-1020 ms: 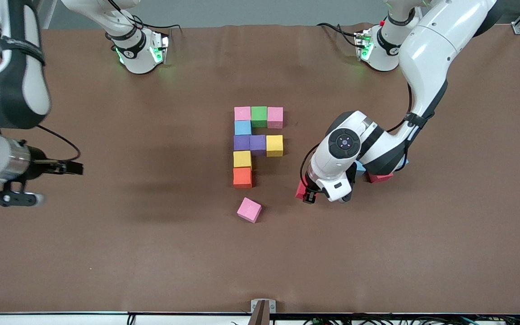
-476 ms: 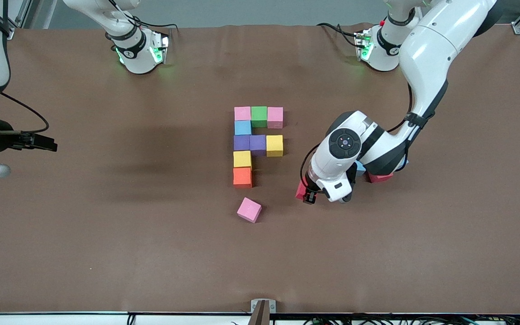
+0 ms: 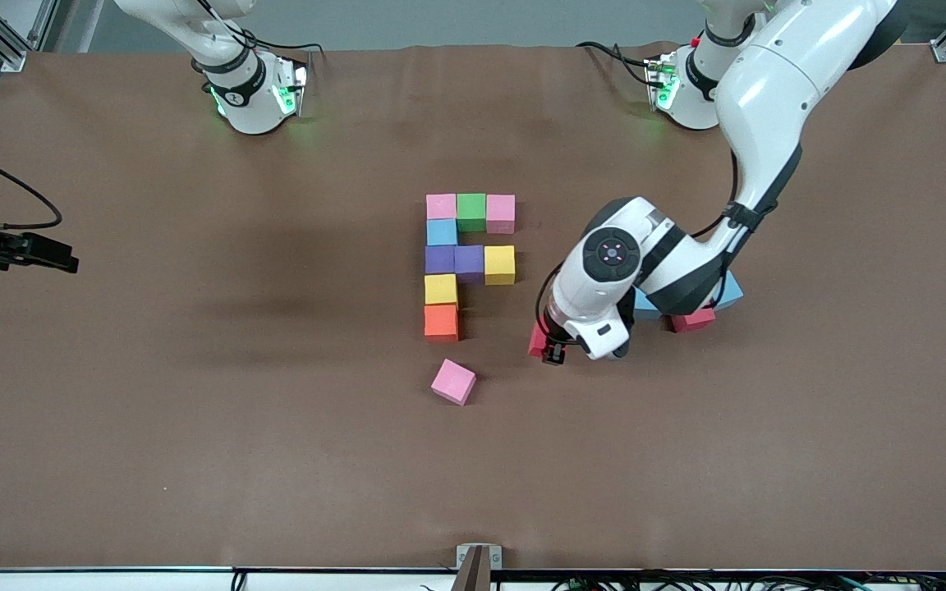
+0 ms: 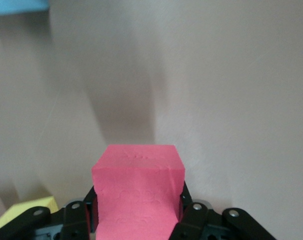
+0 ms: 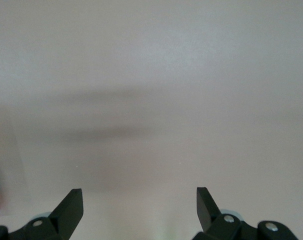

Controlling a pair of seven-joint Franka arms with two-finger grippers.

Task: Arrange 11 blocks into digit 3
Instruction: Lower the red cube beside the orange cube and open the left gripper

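brown table [image 3: 194, 460]: left end effector [image 3: 551, 351] clamped on red block [image 3: 536, 340]; right end effector [image 5: 139, 207] apart.

Even overhead light, soft arm shadows on table [image 3: 194, 460] — wrist views hazy, blurred

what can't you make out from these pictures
- Front view: the left gripper and most of the small matte red cube it holds are covered by the left arm's wrist.
- Front view: a light blue cube and another red cube are partly hidden under the left arm.
- Front view: the right gripper sits at the frame edge, its arm cut off.
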